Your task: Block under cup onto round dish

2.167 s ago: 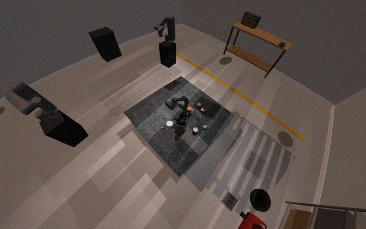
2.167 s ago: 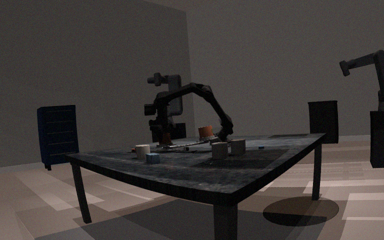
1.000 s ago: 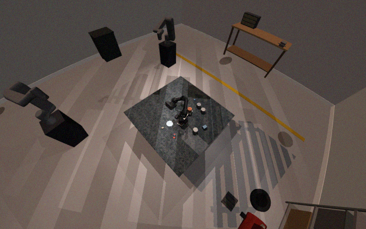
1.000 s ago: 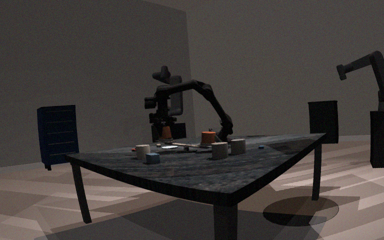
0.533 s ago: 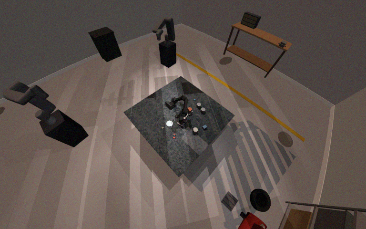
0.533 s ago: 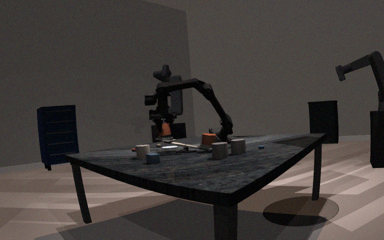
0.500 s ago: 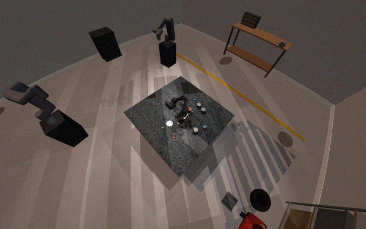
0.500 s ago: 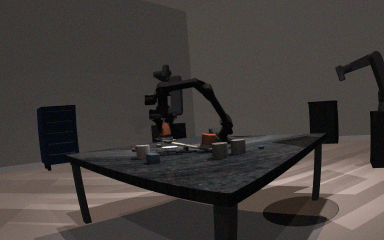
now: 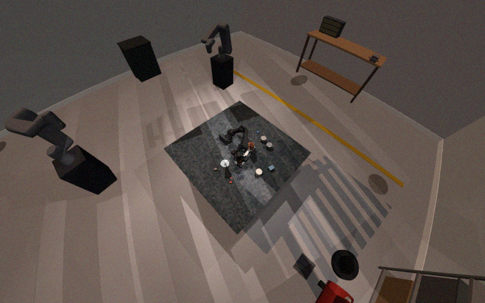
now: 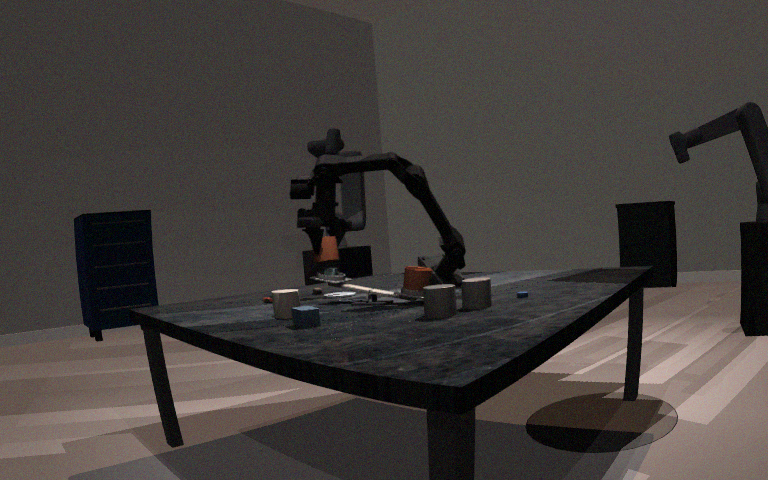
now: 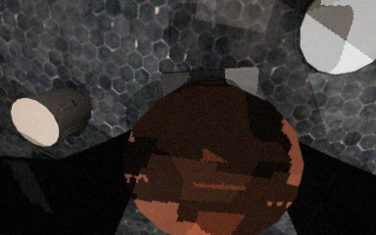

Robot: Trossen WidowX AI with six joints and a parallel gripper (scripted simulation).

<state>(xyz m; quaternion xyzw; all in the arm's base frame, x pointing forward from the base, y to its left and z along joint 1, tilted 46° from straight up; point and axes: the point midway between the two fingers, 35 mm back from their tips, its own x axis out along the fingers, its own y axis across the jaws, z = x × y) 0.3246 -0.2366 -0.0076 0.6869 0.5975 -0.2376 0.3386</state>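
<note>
My gripper [image 10: 326, 247] [image 11: 206, 132] is shut on an orange cup [image 10: 327, 249] [image 11: 215, 171] [image 9: 239, 162], upright and a little above the left end of the balance [image 10: 368, 290] [image 9: 246, 153] as the exterior view shows it. A small grey lump [image 10: 332, 272] shows on that end under the cup, perhaps the block; its shape is unclear. The beam slopes, with that end higher. The other orange cup [image 10: 417, 278] [image 9: 251, 145] stands on the lower, right end. The round white dish [image 9: 224, 163] [image 10: 339, 294] [image 11: 335, 44] lies beside the balance with no cup above it.
A pale cylinder [image 9: 259, 172] [image 10: 285, 305] [image 11: 35, 122] and a blue block [image 9: 271, 167] [image 10: 306, 316] stand on one side. Two grey cylinders [image 10: 439, 302] [image 10: 476, 294] stand near the other cup. Small red [image 9: 230, 180] and brown [image 9: 215, 169] pieces lie around the dish.
</note>
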